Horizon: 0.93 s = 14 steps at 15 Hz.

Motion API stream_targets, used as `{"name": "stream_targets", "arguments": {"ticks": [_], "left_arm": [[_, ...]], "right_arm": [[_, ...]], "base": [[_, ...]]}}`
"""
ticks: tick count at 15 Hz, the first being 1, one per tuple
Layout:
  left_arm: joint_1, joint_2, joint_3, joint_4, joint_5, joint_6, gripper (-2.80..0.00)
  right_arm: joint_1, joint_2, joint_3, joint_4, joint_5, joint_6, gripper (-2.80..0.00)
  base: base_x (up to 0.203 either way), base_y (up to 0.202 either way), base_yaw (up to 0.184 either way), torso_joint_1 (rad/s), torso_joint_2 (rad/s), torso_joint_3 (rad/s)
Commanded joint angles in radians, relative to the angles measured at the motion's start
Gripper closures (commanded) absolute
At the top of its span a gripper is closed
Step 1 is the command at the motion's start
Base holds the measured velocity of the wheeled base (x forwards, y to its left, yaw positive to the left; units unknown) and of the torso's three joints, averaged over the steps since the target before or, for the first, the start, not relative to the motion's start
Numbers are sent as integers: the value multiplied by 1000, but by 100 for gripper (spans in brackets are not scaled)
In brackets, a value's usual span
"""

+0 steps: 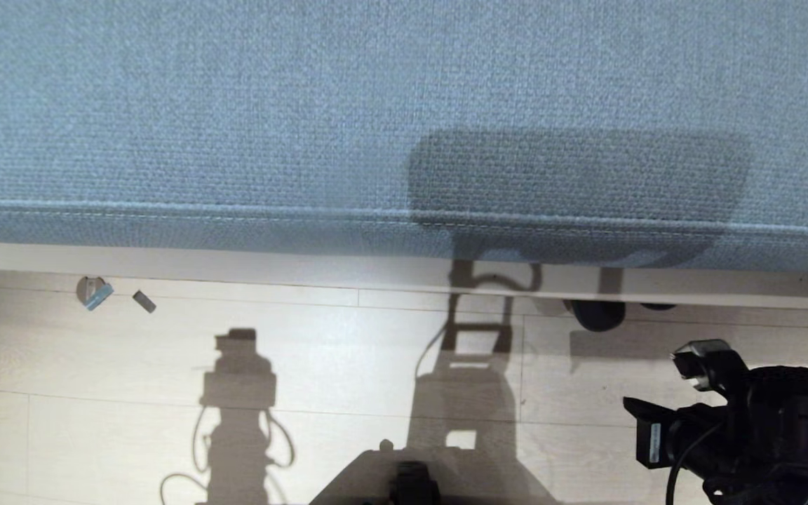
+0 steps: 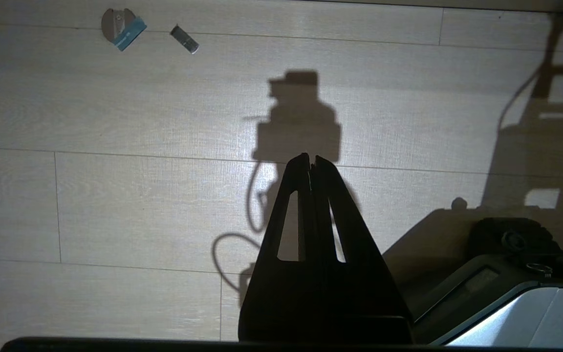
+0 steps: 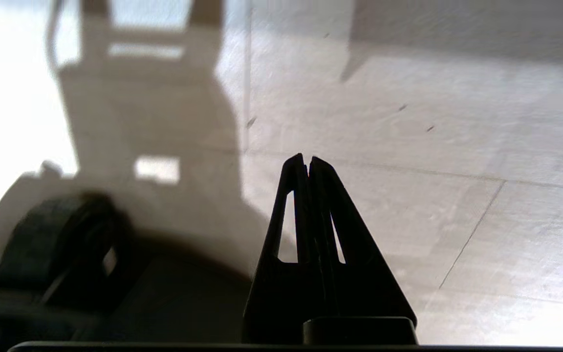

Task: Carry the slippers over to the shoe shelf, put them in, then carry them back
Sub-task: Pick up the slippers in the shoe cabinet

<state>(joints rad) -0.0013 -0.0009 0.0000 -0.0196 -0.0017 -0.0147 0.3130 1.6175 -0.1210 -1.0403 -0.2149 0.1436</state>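
1. We look down on a wide blue-grey fabric cushion (image 1: 376,105) that fills the upper part of the head view, its stitched front edge running across the picture.
2. Under that edge lies a pale baseboard strip (image 1: 236,266), and below it the light wood-plank floor (image 1: 95,421).
3. Two dark rounded shapes peek out from under the cushion edge on the right side; they may be toes of the slippers, but we cannot tell for sure, and the shoe shelf shows in none of our views.
4. Our right arm (image 1: 748,428) reaches in at the lower right of the head view, above the floor and near those dark shapes without touching them.
5. In the right wrist view, the right gripper (image 3: 308,161) has its fingers pressed together with nothing between them, pointing over bare floor.
6. In the left wrist view, the left gripper (image 2: 311,160) also has its fingers closed together on nothing, hanging over the planks beside our base (image 2: 506,293).
7. Two small bits lie on the floor at the left near the baseboard: a round grey piece with blue tape (image 1: 93,292) and a small grey block (image 1: 144,301), just beside each other but apart.
8. Shadows of our arms and trunk fall across the planks.
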Motion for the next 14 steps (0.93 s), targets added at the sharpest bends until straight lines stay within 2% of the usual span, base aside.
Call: {"name": "stream_targets", "arguments": {"ticks": [1,3,5,7,11,12,14], "left_arm": [[1,-1,8,0,0,-1,0],[0,-1,8,0,0,-1,0],[1,-1,8,0,0,-1,0],[0,-1,8,0,0,-1,0],[1,-1,8,0,0,-1,0],[1,-1,8,0,0,-1,0],[1,-2,8,0,0,-1,0]], "right_arm": [[-19,72,48,-165,-46,0,0],[-61,79,74,-257,-59,-4,0],[-125,85,69,-274,-57,-7,0],[-183,87,58,-304,-22,-13,0],[-219,123,16,-341,-4,-29,0],[-221,131,6,-346,-4,-48,-280],[-221,131,-12,-349,-2,-48,-280]], "base": [[0,0,0,0,0,0],[0,0,0,0,0,0],[0,0,0,0,0,0],[0,0,0,0,0,0],[0,0,0,0,0,0],[0,0,0,0,0,0],[0,0,0,0,0,0]]}}
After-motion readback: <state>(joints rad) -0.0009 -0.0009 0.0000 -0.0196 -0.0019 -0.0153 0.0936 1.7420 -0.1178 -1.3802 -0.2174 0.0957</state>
